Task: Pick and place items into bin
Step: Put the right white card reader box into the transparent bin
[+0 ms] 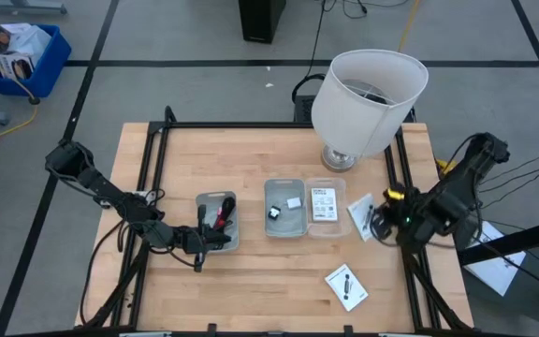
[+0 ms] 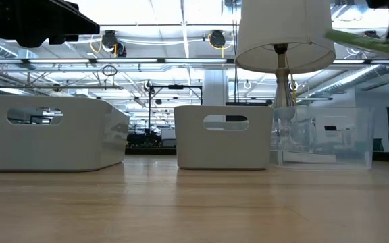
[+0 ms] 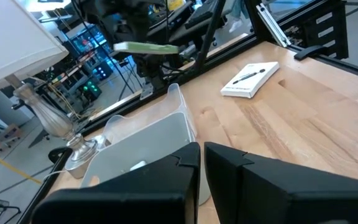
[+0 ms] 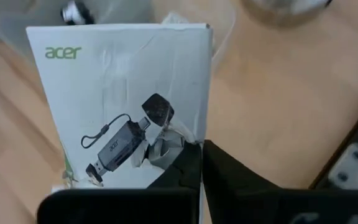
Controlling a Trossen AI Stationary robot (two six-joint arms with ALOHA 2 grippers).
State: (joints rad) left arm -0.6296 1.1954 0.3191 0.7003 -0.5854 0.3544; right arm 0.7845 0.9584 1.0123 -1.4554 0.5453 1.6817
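My right gripper (image 1: 374,219) is shut on a white card (image 4: 123,99) printed "acer", with a picture of a black adapter. It holds the card above the table, just right of the clear bin (image 1: 326,206), which holds another white card. The low view shows the held card (image 2: 367,39) edge-on, high up. A third card (image 1: 346,286) lies flat on the table near the near edge. The left grey bin (image 1: 216,221) holds the red and black cables. The middle grey bin (image 1: 285,208) holds a tiny white block and a tiny black block. My left gripper (image 1: 211,238), shut, is at the left bin's near end. My right gripper pinches the card between its two fingers at one edge (image 4: 169,149), near a corner, coming from the table's right side. The card is lifted clear of the table and sticks out ahead of the fingers, close to level with a slight tilt.
The big white lampshade on its glass base (image 1: 363,98) stands at the far edge, behind the clear bin. A black frame (image 1: 157,168) runs along the table's sides. Bare wood (image 1: 269,281) lies between the bins and the near edge.
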